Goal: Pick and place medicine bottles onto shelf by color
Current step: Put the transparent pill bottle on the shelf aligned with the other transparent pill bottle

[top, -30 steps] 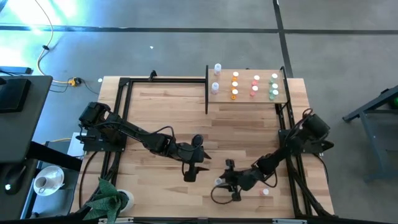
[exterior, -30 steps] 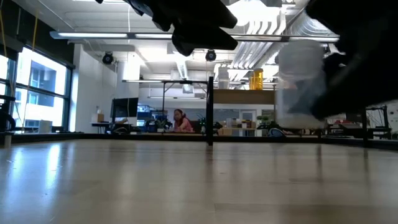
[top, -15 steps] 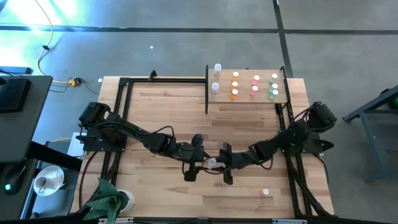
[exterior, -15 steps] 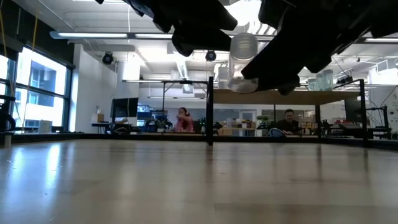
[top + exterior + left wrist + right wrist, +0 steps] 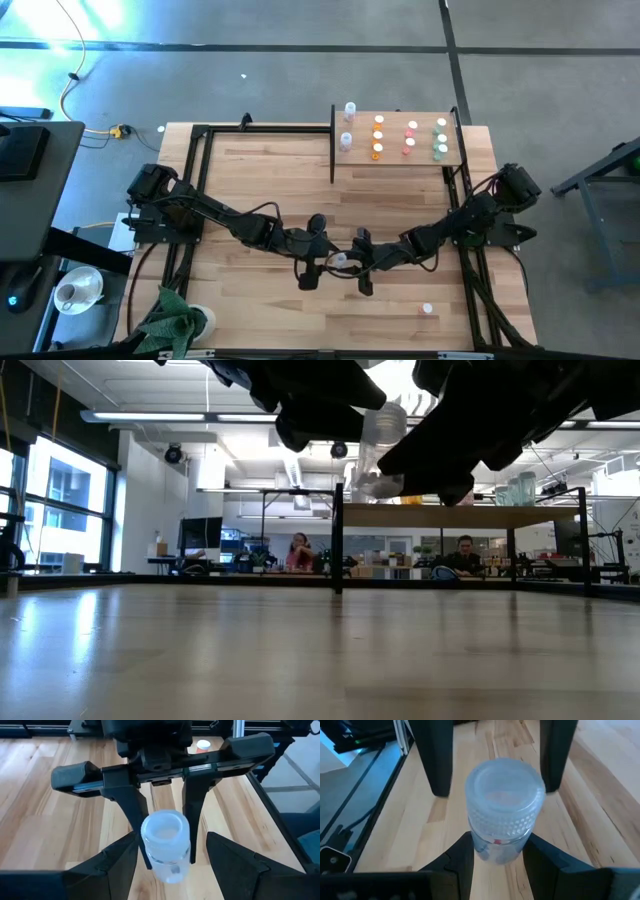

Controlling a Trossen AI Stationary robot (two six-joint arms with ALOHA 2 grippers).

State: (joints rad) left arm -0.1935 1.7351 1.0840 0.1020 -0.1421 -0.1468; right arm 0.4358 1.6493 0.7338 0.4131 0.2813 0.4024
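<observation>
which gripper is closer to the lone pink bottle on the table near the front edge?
Right. The right gripper, shut on a clear bottle mid-table, is nearer the pink bottle. The left gripper faces it, open, farther off.
</observation>
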